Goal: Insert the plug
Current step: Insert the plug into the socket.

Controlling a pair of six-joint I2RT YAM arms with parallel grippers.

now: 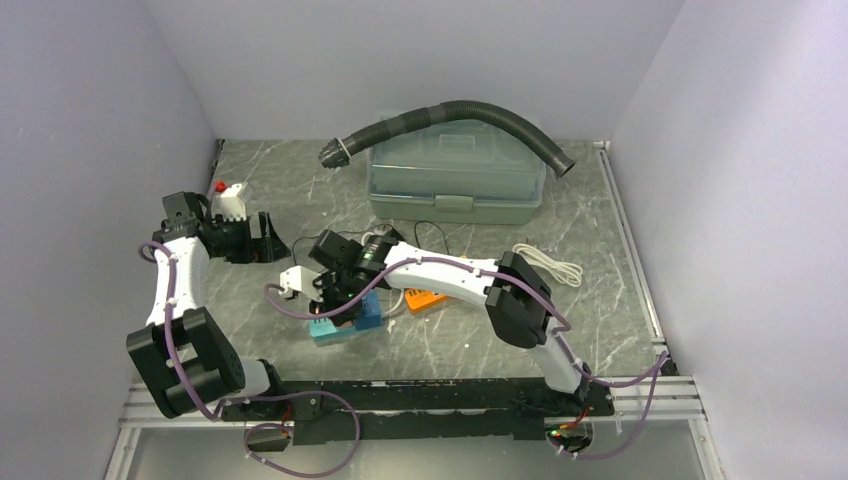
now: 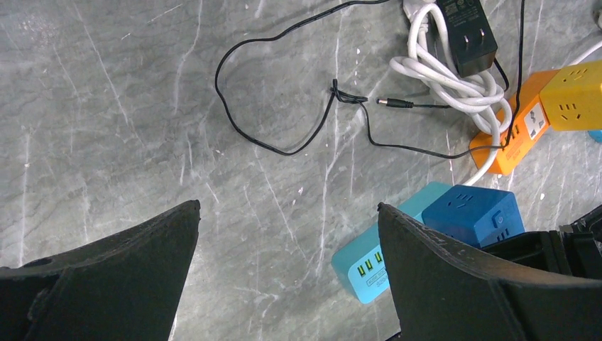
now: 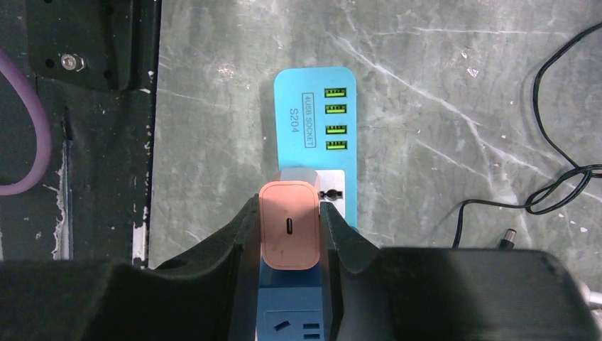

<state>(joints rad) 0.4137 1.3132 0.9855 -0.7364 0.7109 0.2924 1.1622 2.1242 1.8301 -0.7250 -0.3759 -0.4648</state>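
Observation:
My right gripper (image 3: pixel 289 207) is shut on a salmon-pink charger plug (image 3: pixel 288 238) with a USB-C port on its back. It holds the plug over the white socket panel (image 3: pixel 334 183) of a light blue power strip (image 3: pixel 316 121). The prongs are hidden, so I cannot tell whether they are in the socket. A dark blue cube adapter (image 3: pixel 291 320) sits on the strip just right of the plug. In the top view the right gripper (image 1: pixel 340 290) is above the strip (image 1: pixel 345 325) at centre left. My left gripper (image 1: pixel 270 240) is open and empty at the far left, and its wrist view (image 2: pixel 287 206) shows bare table between the fingers.
An orange power strip (image 2: pixel 522 131) with a yellow cube (image 2: pixel 575 96), a coiled white cord (image 2: pixel 447 78), a black adapter (image 2: pixel 465 25) and its thin black wire (image 2: pixel 284 92) lie right of the blue strip. A grey toolbox (image 1: pixel 455 180) with a black hose (image 1: pixel 450 112) stands at the back.

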